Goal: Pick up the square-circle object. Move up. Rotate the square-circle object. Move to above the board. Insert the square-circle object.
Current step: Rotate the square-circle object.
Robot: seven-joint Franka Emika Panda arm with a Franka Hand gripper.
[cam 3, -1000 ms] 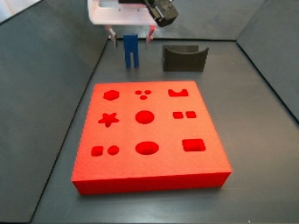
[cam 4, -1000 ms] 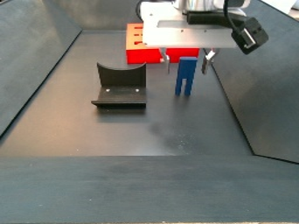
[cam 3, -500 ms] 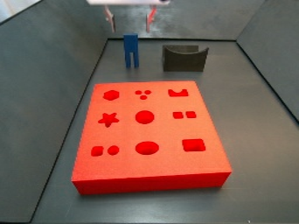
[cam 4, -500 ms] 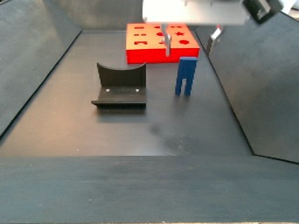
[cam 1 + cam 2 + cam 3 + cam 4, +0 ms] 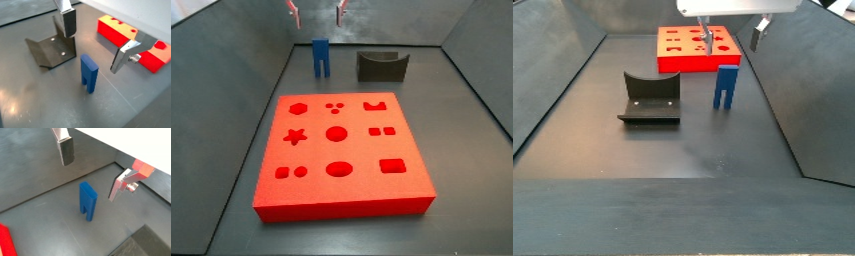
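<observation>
This looked like a robotics lab test cell: a bare dark grey floor fenced by plain grey walls. On it lay only a large flat red shape-sorting board, a dark grey U-shaped metal fixture and a small blue plastic peg block. The open, empty hand hung above the peg.

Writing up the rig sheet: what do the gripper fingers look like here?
The gripper, above the square-circle object, has two fingers: flat silver plates with dark pads on their inner faces. One plate carries a small round screw or boss. No cables or markings visible.
</observation>
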